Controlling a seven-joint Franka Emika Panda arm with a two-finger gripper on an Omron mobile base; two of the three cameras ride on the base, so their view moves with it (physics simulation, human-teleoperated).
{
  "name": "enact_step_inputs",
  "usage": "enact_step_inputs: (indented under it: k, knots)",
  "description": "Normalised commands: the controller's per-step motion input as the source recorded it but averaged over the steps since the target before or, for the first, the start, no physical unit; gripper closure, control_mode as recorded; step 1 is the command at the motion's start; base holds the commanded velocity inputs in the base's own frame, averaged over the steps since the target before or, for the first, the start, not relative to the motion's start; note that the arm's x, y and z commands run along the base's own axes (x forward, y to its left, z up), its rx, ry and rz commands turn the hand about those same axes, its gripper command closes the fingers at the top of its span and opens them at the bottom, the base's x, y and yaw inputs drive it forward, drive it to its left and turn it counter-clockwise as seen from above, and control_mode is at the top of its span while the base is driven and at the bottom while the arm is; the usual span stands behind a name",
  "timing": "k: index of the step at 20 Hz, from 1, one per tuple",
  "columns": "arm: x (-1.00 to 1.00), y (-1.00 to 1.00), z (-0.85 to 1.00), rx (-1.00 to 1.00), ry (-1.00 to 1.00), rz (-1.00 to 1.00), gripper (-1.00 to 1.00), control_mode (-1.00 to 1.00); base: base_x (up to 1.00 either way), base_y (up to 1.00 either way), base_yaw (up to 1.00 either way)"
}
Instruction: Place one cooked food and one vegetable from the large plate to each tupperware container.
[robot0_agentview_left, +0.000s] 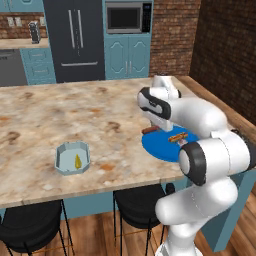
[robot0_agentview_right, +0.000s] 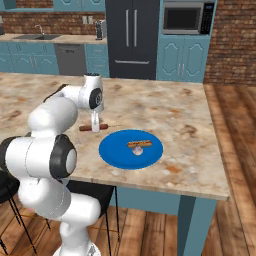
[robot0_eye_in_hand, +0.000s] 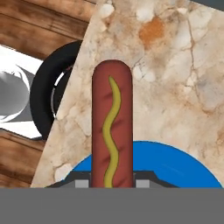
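A: Octagonal container (robot0_agentview_left: 72, 157) sits well left of the plate on the counter (robot0_agentview_left: 45, 115). One yellow corn piece (robot0_agentview_left: 78, 161) lies inside it, nothing else visible there.

B: So that tray has its vegetable and, by my reading, lacks a cooked food. Gripper?

A: Gripper (robot0_agentview_right: 95, 127) points down at the plate's left edge, closed on the long red-brown sausage (robot0_eye_in_hand: 112, 127); the hand view shows the sausage running up from between the fingers. It lies level, half over the counter.

B: Probably gripped near its middle for carrying leftward. Plate contents?

A: Blue plate (robot0_agentview_right: 114, 150) holds the hot dog in a bun (robot0_agentview_right: 139, 144) and the whitish bulb (robot0_agentview_right: 137, 150), touching each other.
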Motion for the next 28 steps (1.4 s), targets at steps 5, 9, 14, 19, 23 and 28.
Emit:
enact_step_inputs:
  k: [5,9,14,19,23,28]
  knots:
    - [-1.00,0.00,0.56,0.03,-0.02,-0.02,1.00,-1.00,0.00,0.00,0.00]
    - [-0.29,0.03,0.03,0.00,0.00,0.00,1.00,-1.00,0.00,0.00,0.00]
    - [0.00,0.00,0.00,0.00,0.00,0.00,1.00,1.00,0.00,0.05,-0.01]
    - [0.00,0.00,0.00,0.00,0.00,0.00,1.00,1.00,-0.19,0.71,-0.03]
    - [0.00,0.00,0.00,0.00,0.00,0.00,1.00,1.00,-0.14,0.98,-0.09]
    - [0.00,0.00,0.00,0.00,0.00,0.00,1.00,1.00,-0.04,0.97,-0.02]
